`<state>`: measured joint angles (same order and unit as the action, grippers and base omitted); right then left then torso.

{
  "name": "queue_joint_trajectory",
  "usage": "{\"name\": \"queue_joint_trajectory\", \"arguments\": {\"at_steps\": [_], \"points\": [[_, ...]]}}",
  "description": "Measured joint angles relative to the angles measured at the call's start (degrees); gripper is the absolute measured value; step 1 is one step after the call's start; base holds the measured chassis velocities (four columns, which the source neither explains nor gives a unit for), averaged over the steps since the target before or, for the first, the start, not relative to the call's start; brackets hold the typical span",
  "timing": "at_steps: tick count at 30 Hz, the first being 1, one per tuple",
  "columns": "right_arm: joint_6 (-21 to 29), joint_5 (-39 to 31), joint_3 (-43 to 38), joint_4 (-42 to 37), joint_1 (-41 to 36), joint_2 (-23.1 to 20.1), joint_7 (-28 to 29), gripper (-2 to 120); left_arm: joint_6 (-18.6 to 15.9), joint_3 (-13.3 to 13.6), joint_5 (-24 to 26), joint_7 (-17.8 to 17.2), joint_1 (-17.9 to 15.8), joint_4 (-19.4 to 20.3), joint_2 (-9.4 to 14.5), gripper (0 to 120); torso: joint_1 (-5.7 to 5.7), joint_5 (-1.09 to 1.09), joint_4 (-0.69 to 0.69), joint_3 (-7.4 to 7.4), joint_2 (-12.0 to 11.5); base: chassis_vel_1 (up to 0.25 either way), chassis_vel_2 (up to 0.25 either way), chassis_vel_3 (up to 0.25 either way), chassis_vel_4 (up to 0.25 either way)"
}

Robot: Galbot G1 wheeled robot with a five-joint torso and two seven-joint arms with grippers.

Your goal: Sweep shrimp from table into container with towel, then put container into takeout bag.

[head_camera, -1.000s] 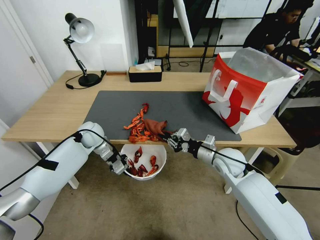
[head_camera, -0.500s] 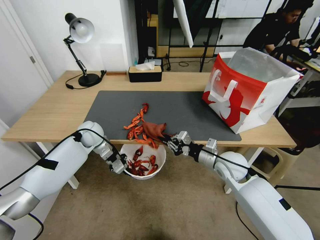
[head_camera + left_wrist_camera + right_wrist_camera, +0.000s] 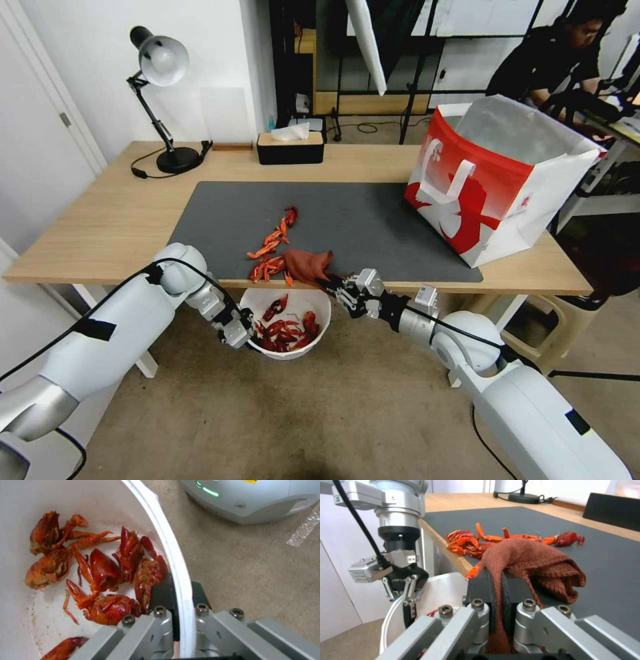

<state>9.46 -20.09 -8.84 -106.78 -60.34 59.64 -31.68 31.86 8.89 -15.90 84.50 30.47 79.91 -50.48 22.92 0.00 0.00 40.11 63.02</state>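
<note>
Right pincer (image 3: 335,288) clamps the soft, limp towel (image 3: 307,265) at the tabletop (image 3: 100,227) edge beside remaining shrimp (image 3: 268,257); left pincer (image 3: 176,620) grips the light container (image 3: 320,303) rim below that edge.

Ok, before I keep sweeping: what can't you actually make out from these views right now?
- Takeout bag: its floor is hidden by its own walls in the head view.
- Container: its far rim sits under the table edge; the left gripper covers part of the near rim.
- Shrimp: any pieces under or behind the towel are hidden by it.
- Right gripper: the towel fold covers the inner faces of its jaws.
</note>
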Motion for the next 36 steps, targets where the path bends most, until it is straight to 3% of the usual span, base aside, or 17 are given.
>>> {"name": "queue_joint_trajectory", "arguments": {"at_steps": [36], "points": [[-0.9, 1.3, -2.5, -4.6, -6.2, 0.0, -0.5, 2, 0.5, -1.3, 0.8, 0.0, 0.6, -0.2, 1.9, 0, 0.00, 0.00, 0.00, 0.00, 0.0, 0.000, 0.000, 0.000, 0.000]]}}
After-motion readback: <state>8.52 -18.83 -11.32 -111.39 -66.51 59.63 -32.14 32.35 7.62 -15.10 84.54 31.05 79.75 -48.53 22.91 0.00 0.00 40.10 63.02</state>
